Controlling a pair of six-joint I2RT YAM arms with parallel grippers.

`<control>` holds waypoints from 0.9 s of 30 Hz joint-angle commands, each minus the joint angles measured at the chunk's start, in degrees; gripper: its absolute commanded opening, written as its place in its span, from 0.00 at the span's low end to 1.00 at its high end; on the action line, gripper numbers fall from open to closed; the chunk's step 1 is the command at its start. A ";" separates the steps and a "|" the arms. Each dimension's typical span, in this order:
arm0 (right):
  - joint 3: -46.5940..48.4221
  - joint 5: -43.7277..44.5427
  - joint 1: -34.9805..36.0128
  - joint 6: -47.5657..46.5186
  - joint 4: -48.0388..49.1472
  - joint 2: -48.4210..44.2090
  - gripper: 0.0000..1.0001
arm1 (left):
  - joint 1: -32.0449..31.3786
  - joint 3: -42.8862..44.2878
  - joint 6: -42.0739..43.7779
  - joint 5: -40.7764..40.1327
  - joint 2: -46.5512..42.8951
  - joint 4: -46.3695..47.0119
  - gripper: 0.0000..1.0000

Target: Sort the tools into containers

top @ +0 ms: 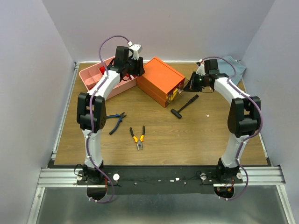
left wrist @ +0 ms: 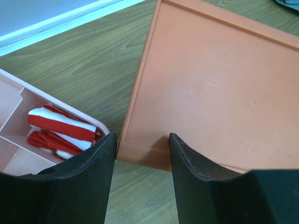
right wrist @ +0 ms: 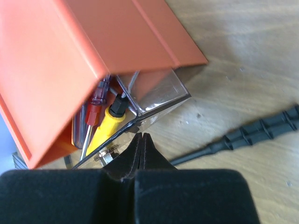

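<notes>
The black ribbed-handled hammer (top: 183, 106), lying just beside the drawer end of the orange rectangular box (top: 160, 80), looks stiff and head-heavy, best gripped near the head; the left gripper (left wrist: 141, 142) holds that box's corner; the right gripper (right wrist: 141, 140) is pinched together at the box's clear drawer (right wrist: 159, 95), and its view cuts off the hammer's head.

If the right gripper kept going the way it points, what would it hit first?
Most likely the clear drawer of the orange box: the shut right gripper points at its front edge, seemingly almost touching. A yellow-handled screwdriver lies just inside.
</notes>
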 commanded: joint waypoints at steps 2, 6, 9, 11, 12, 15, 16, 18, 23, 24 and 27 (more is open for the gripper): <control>3.74 -1.07 1.41 0.89 1.90 2.53 0.01 | -1.50 -2.03 0.29 0.34 0.12 -2.35 0.56; 2.34 0.07 1.67 0.80 3.04 2.18 0.03 | -1.76 -1.94 0.21 0.25 0.47 -2.09 0.56; 0.49 -0.01 2.29 0.45 4.36 1.48 0.06 | -2.02 -1.85 0.20 0.16 0.65 -2.09 0.56; 0.05 -1.32 2.64 -0.08 5.06 1.21 0.07 | -2.20 -1.85 0.20 0.16 0.56 -1.92 0.56; -0.13 -1.59 2.82 0.10 5.24 1.30 0.08 | -2.37 -1.85 0.20 0.16 0.56 -2.00 0.56; 0.48 -1.77 3.43 0.54 5.68 2.35 0.08 | -2.73 -2.03 0.38 -0.02 0.47 -1.92 0.56; 1.36 -1.86 3.87 0.45 5.59 2.70 0.08 | -2.73 -2.03 0.47 -0.10 0.39 -2.00 0.56; 2.33 -1.86 4.31 0.54 5.42 3.67 0.08 | -2.82 -2.20 0.64 -0.19 0.38 -2.00 0.56; 2.69 -1.07 4.58 -0.25 5.24 3.94 0.08 | -2.99 -2.38 0.91 -0.37 0.21 -2.27 0.56; 2.68 -0.98 4.58 -1.12 4.98 3.94 0.12 | -2.99 -2.55 1.08 -0.46 0.21 -2.18 0.56; 2.42 2.51 4.58 -7.09 1.64 3.15 0.14 | -3.08 -2.38 1.61 -0.98 0.03 -2.18 0.56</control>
